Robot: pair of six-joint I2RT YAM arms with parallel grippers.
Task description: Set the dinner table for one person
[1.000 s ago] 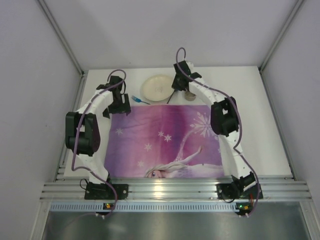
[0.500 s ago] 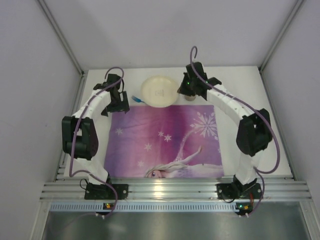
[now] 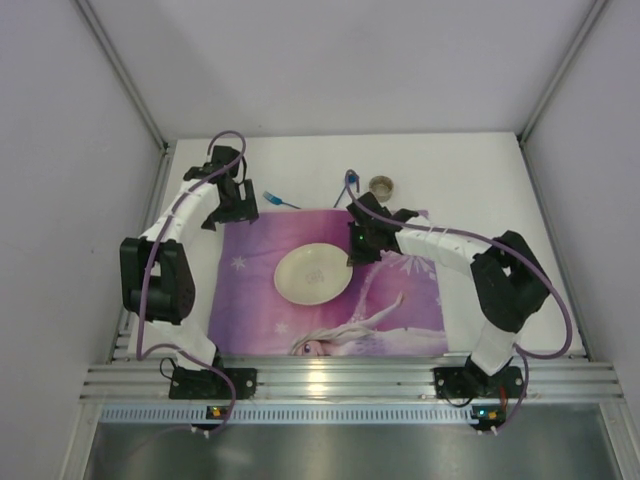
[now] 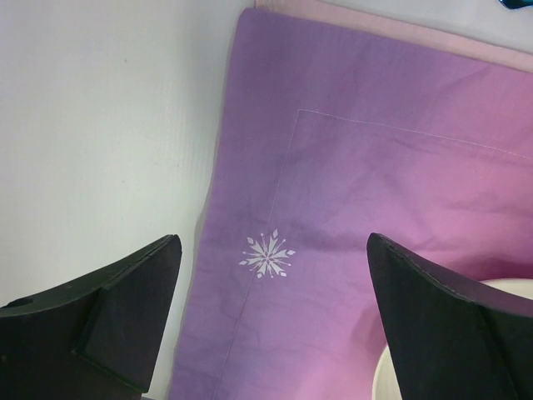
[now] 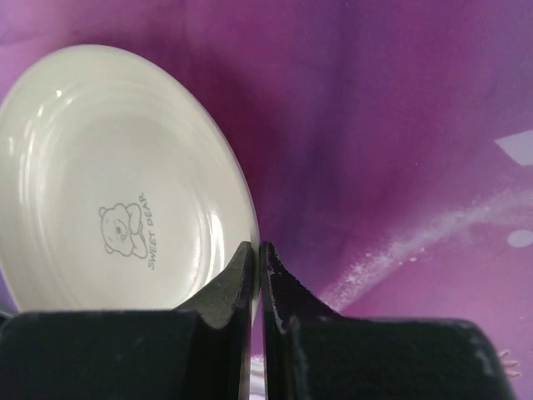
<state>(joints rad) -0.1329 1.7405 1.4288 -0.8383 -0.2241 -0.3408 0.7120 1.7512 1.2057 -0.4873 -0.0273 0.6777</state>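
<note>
- Inspecting the overhead view: the dinner table (image 3: 480, 180) is a matte white top that fills the enclosure floor, with a ribbed aluminium rail (image 3: 350, 380) along its near edge where both arm bases are bolted.
- A purple snowflake-printed mat (image 3: 255, 300) lies on the near-centre of the table, its near edge at the rail.
- A cream plate (image 3: 313, 274) sits over the middle of the mat, left of centre. The right wrist view shows a small bear print and lettering in its well (image 5: 117, 183).
- The right gripper (image 3: 352, 250) is at the plate's right rim. In the right wrist view its fingers are pressed together (image 5: 258, 267) with the thin rim pinched between them.
- A dark shadow lies on the mat (image 5: 375, 125) beside that rim. Whether the plate rests flat or is tipped up slightly cannot be told.
- The left gripper (image 3: 232, 205) hangs over the mat's far left corner with its fingers spread wide (image 4: 273, 250) and nothing between them. Below it are a white snowflake on the mat (image 4: 375, 167) and bare table (image 4: 100, 125) to the left.
- A blue fork (image 3: 280, 200) lies on the white top just beyond the mat's far edge, near the left gripper.
- A small round cup (image 3: 381, 185) stands on the table beyond the mat, behind the right gripper and apart from the plate.
</note>
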